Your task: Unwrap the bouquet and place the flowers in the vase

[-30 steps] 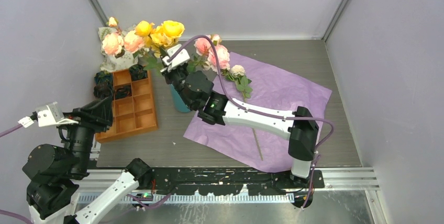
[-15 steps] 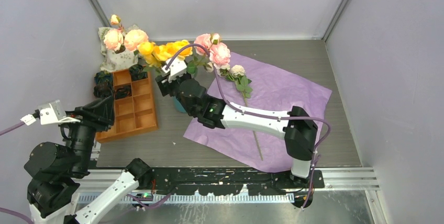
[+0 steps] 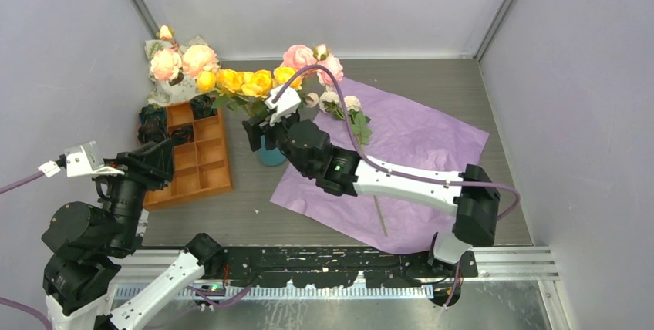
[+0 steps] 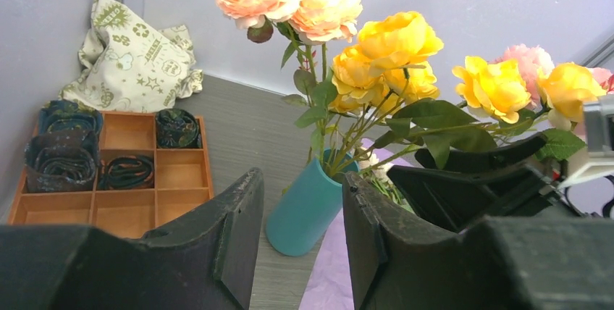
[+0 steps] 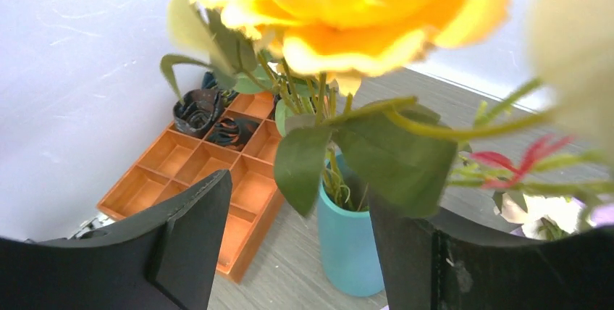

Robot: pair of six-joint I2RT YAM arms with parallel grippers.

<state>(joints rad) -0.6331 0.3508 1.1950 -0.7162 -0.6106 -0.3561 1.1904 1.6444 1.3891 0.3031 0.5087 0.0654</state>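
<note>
One broad lilac paper sheet (image 3: pixel 416 137) lies flat behind the right claw (image 5: pixel 298 194); its fingers stand wide apart, pinching nothing, nosed in among the flowers (image 3: pixel 247 83) that spray from the teal vase (image 5: pixel 351 252) just below and ahead of them. To the claw's right a cream rose (image 3: pixel 351 103) lies on the paper, not yet in the vase. Such top-heavy blooms could tip the narrow vase, or a stem could lift out, if the claw snags a leaf on withdrawing; the left claw (image 4: pixel 302 179), likewise slack and empty, hangs well short of the vase.
</note>
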